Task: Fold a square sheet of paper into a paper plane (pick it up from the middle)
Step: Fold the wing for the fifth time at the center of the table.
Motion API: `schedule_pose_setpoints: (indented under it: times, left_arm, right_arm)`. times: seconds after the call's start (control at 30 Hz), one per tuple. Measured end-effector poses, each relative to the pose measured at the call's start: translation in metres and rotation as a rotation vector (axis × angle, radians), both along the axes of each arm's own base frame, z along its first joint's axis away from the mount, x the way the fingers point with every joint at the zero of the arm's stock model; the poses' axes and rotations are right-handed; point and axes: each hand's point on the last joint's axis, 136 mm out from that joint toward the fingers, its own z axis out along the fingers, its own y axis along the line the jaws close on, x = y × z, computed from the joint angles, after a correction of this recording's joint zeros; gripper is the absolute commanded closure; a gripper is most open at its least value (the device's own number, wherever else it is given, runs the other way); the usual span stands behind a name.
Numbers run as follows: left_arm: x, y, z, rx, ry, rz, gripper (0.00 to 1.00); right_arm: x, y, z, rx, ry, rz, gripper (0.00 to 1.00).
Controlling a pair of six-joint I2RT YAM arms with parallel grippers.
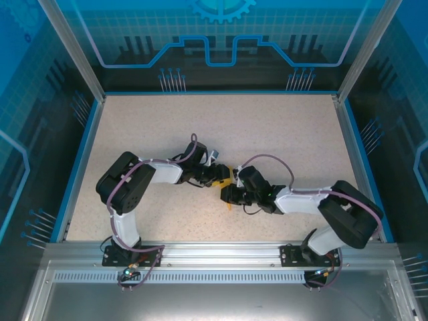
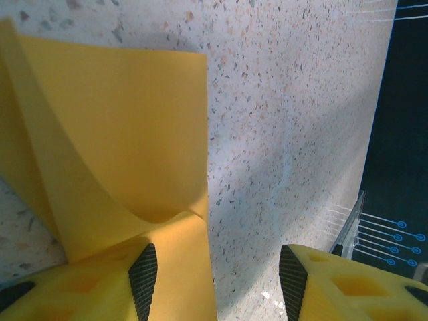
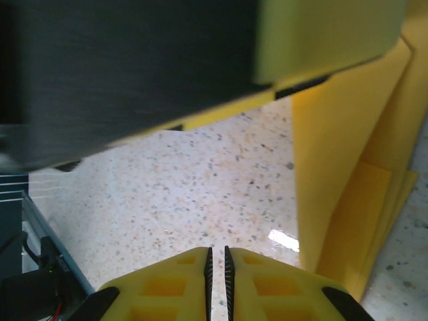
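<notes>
Clearly, we are in the middle of the folding, not at its start or its end. The sheet of paper [image 2: 120, 134] lies near the middle of the tabletop [image 2: 301, 134], between the two arms, and it is partly folded. In the left wrist view one flap curls up from the surface and bends over toward a fold. In the right wrist view several layers stand on edge at the right side. It does not have the pointed shape of a plane yet. The left end effector [image 2: 218, 284] has its jaws apart, with one finger on or just over the edge of the paper and the other above the bare tabletop, so it clamps nothing. The right end effector [image 3: 217, 267] has its fingers brought together just beside the raised layers, and we see nothing between them. We judge that the next move must flatten the curled flap and sharpen its crease. One arm should hold the sheet down while the other presses along the fold, gently, because thin paper can slide or buckle.
</notes>
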Motion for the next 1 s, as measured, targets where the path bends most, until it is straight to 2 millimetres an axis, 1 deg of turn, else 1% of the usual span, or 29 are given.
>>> schedule_pose_setpoints:
  times: [0.2,0.37,0.53,0.77,0.87,0.97,1.0]
  left_arm:
    - [0.0,0.0,0.0,0.0,0.0,0.0,0.45]
    - [0.0,0.0,0.001,-0.004,0.0,-0.004,0.44]
    - [-0.001,-0.001,0.002,-0.005,-0.003,-0.014,0.43]
    - [-0.003,-0.002,0.007,0.009,-0.019,-0.047,0.39]
    - [-0.008,-0.001,0.015,0.018,-0.03,-0.061,0.42]
    - [-0.007,0.0,0.033,0.012,-0.072,-0.053,0.47]
    - [-0.007,0.002,0.04,0.01,-0.09,-0.047,0.51]
  right_arm:
    - [0.002,-0.005,-0.015,-0.022,0.037,-0.025,0.86]
    - [-0.003,-0.019,-0.035,-0.048,0.088,-0.056,0.86]
    - [-0.003,-0.019,-0.034,-0.008,0.09,-0.061,0.87]
    - [-0.003,-0.02,-0.035,0.005,0.097,-0.061,0.88]
    - [-0.003,-0.02,-0.035,0.003,0.092,-0.052,0.89]
    - [-0.003,-0.019,-0.035,-0.001,0.085,-0.036,0.89]
    - [-0.003,-0.02,-0.035,-0.003,0.082,-0.031,0.9]
